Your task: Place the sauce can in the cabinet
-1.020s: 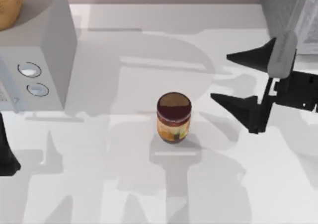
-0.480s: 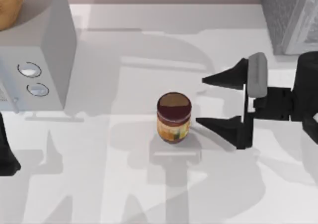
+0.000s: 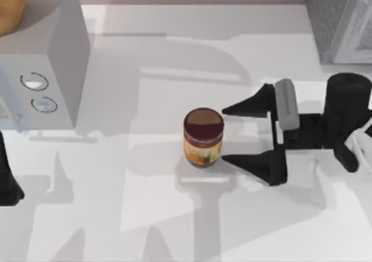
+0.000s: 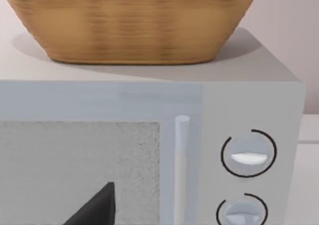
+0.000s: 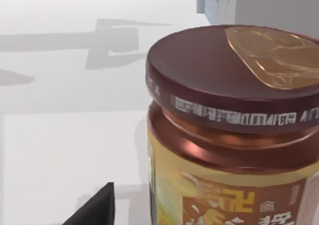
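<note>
The right gripper is held wide open just right of the upright sauce can, fingertips flanking its side. The left arm is parked at the table's left edge; whether its pincer is released or clenched cannot be told.

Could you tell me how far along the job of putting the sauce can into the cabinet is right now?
Early. Done: the right gripper is level with the sauce can, jaws open, tips beside it. In hand: closing in to grasp. Left: grip, lift, carry to the cabinet at the far right. The left arm idles by the microwave.

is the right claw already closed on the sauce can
No: in the top view the right claw is open, its two fingers spread just to the right of the upright sauce can without pinching it.
</note>
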`<state>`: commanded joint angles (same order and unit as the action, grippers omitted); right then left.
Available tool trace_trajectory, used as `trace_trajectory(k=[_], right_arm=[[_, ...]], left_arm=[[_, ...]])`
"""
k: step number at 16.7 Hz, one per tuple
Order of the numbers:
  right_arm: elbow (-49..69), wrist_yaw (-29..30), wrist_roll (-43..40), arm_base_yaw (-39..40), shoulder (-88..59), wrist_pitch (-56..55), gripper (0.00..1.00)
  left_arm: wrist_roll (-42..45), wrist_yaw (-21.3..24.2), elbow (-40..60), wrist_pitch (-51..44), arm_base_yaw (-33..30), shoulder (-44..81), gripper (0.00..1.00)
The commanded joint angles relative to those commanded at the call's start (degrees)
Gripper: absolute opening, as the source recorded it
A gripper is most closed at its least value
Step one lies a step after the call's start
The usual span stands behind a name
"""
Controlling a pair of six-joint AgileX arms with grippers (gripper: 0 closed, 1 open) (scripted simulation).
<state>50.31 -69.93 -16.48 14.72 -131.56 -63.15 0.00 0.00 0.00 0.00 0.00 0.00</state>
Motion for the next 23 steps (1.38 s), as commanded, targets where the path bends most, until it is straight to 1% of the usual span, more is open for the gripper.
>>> trace_trajectory(k=[4,12,14,19,23], right_arm=[[2.3,-2.3,-0.5,0.2,-3.8,-1.7,1.00],[2.3,-2.1,-0.4,0.0,-3.8,-1.7,1.00],[3.4,-0.8,0.8,1.7,-4.5,-2.6,1.00],[7.4,5.0,5.0,7.7,-7.6,-5.5,1.00],[8.0,5.9,5.5,8.6,-8.1,-5.9,1.00]], left_arm=[[0.0,0.0,0.0,0.0,0.0,0.0,1.00],[0.0,0.0,0.0,0.0,0.0,0.0,1.00],[0.0,0.0,0.0,0.0,0.0,0.0,1.00],[0.0,0.0,0.0,0.0,0.0,0.0,1.00],[0.0,0.0,0.0,0.0,0.0,0.0,1.00]])
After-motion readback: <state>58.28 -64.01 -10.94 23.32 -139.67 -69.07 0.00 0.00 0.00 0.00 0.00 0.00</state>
